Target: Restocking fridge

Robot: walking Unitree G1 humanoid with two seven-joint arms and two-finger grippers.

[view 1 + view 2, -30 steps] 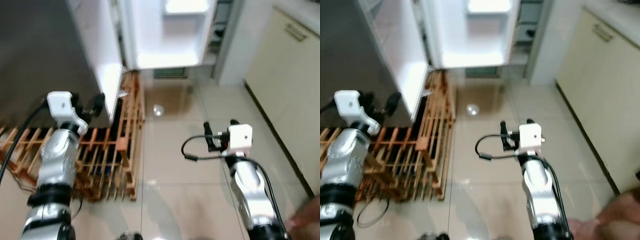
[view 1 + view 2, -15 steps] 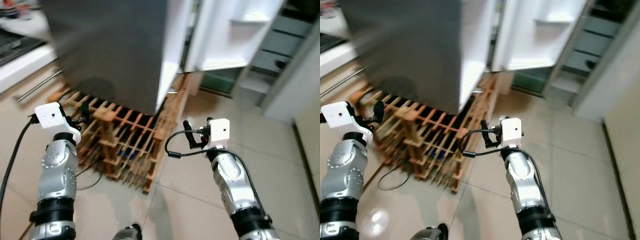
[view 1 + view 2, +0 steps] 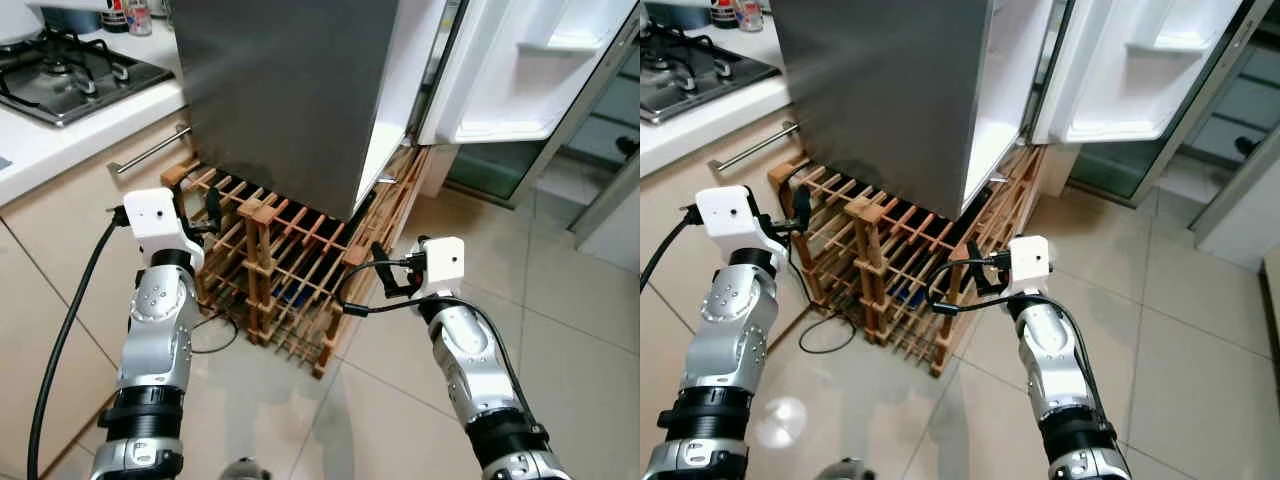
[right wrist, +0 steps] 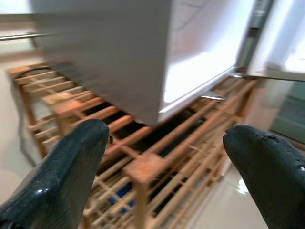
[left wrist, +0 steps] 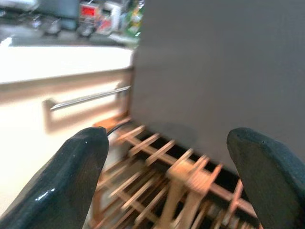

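The fridge (image 3: 300, 90) is seen ahead of the robot and a little to its right. Its door (image 3: 520, 70) is swung wide open, and the white door shelves look bare. No food or bottle to put away is seen in these pictures.

Both arms are held up in front of the body. The left gripper (image 3: 198, 205) is spread apart and nothing is held in it. The right gripper (image 3: 385, 275) is spread apart too, and it is empty as well. The right gripper is nearer to the open side of the fridge.

A low wooden rack (image 3: 280, 270) is seen on the floor, partly under the fridge and just in front of both grippers. A cable (image 3: 205, 335) lies beside it. A counter with a stove (image 3: 70, 65) is on the left.

Open tiled floor (image 3: 570, 320) is seen on the right, so the way to the door is likely best taken there.
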